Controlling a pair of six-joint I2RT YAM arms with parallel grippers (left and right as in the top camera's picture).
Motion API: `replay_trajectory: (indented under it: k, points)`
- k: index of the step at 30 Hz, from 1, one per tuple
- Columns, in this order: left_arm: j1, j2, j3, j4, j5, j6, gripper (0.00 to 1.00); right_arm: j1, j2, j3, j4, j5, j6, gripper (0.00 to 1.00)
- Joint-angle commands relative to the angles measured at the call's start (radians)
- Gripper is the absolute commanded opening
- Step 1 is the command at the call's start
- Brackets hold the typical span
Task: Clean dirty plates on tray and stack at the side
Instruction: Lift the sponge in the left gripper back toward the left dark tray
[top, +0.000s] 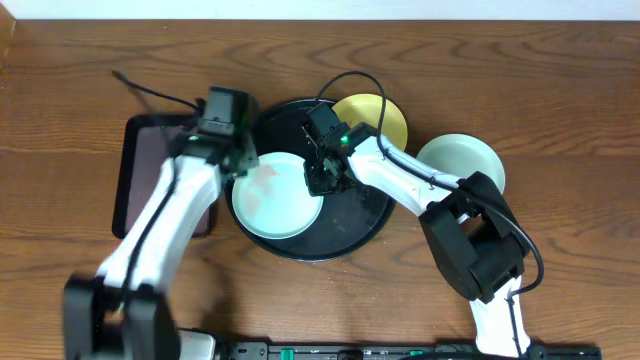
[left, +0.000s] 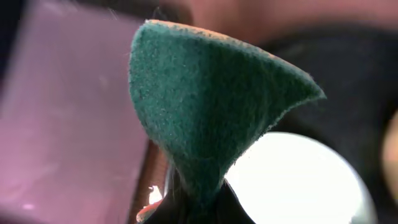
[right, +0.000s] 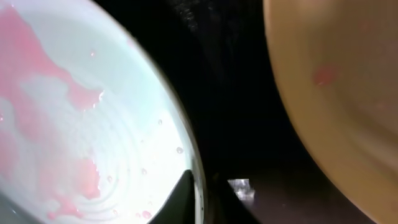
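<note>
A pale blue-green plate (top: 278, 197) with red smears lies on the left of the round black tray (top: 355, 228). My right gripper (top: 324, 178) is shut on its right rim; in the right wrist view the rim (right: 93, 124) sits between the jaws (right: 202, 190). A pale yellow plate (top: 378, 115) rests at the tray's back right and also shows in the right wrist view (right: 336, 93). A second blue-green plate (top: 462, 160) lies on the table to the right. My left gripper (top: 236, 152) is shut on a green scouring pad (left: 205, 106) over the plate's back left edge (left: 298, 180).
A dark rectangular tray (top: 148, 175), purplish in the left wrist view (left: 62, 124), lies on the table left of the round tray, under my left arm. My left arm's black cable (top: 150, 90) loops in the air above this tray's back edge.
</note>
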Motion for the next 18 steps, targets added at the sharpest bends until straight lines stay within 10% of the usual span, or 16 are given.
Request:
replay_trajectory:
  k: [1,18]
  points:
    - [0.031,-0.093,0.035,-0.034,-0.045,-0.02,0.07,0.0,0.014,0.013,-0.004,-0.002,-0.009,0.12]
    - [0.149,0.002,0.034,-0.155,-0.044,-0.005,0.07,-0.001,-0.002,0.03,-0.022,-0.111,-0.1,0.01]
